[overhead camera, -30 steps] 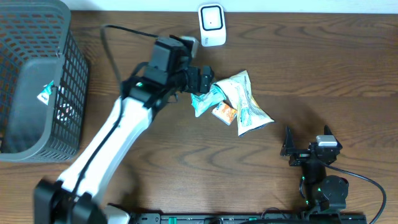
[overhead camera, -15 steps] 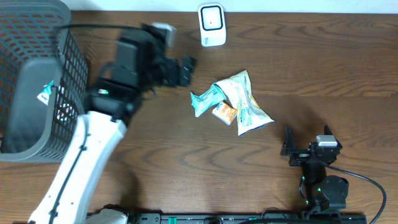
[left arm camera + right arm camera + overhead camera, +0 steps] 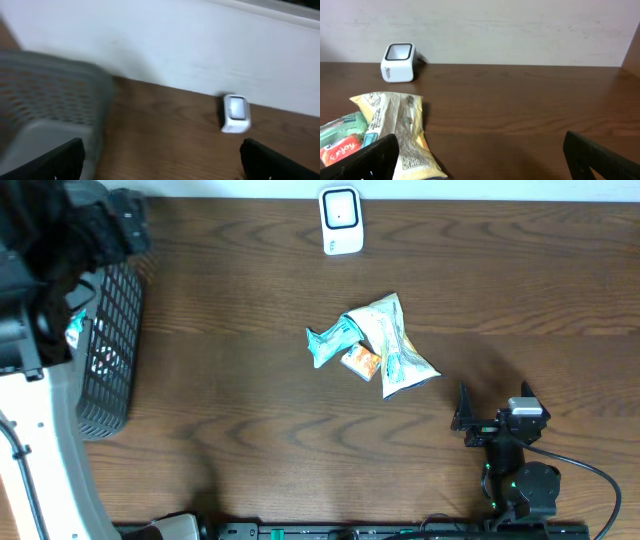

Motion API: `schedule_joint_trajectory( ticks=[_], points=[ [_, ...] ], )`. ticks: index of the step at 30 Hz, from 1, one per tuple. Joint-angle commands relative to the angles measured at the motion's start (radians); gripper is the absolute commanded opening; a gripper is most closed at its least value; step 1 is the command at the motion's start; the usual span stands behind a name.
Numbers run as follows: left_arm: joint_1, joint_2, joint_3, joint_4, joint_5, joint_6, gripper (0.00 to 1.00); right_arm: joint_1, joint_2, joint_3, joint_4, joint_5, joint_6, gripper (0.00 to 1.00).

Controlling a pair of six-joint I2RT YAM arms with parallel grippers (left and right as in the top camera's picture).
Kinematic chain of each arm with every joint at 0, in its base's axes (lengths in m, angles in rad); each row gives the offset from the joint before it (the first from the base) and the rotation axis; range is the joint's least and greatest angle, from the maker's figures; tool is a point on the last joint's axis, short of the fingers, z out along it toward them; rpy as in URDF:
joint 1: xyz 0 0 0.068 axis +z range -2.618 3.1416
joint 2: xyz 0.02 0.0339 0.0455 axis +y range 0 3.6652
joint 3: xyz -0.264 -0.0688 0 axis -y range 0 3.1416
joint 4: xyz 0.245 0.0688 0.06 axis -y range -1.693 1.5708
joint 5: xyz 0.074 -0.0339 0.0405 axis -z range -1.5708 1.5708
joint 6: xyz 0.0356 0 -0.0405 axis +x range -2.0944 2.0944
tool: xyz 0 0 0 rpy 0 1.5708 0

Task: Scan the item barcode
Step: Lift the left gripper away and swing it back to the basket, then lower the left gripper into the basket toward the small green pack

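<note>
A dark wooden table (image 3: pixel 230 430) holds a small heap of snack packets (image 3: pixel 378 345) near its centre, with bare wood all around. A white barcode scanner (image 3: pixel 340 220) stands at the far edge. A grey mesh basket (image 3: pixel 105 360) fills the left edge. The left gripper (image 3: pixel 162 145), blurred, hovers there, apparently wide and empty. The right gripper (image 3: pixel 481 137) sits near the front edge, wide and empty.

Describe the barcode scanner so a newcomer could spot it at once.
On the dark wooden table, follow the far edge by the white wall. The scanner stands there alone, beyond the pile of snack packets. It is the only small white box, with a dark-framed window on its face.
</note>
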Motion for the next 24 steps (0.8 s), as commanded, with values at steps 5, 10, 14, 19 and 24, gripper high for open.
schedule_joint_trajectory(
  ticks=[5, 10, 14, 19, 24],
  points=[
    [0.162, 0.040, 0.004, -0.045, -0.349, -0.152, 0.98, 0.003, -0.006, -0.001, -0.004, 0.001, -0.011, 0.99],
    [0.258, 0.106, -0.008, -0.068, -0.418, -0.247, 0.98, 0.003, -0.006, -0.001, -0.004, 0.002, -0.011, 0.99],
    [0.292, 0.179, -0.016, -0.068, -0.419, -0.233, 0.98, 0.003, -0.006, -0.001, -0.004, 0.002, -0.011, 0.99],
    [0.304, 0.291, -0.018, -0.069, -0.418, -0.039, 0.98, 0.003, -0.006, -0.001, -0.004, 0.002, -0.011, 0.99],
    [0.304, 0.389, -0.027, -0.069, -0.418, 0.051, 0.98, 0.003, -0.006, -0.001, -0.004, 0.001, -0.011, 0.99]
  ],
)
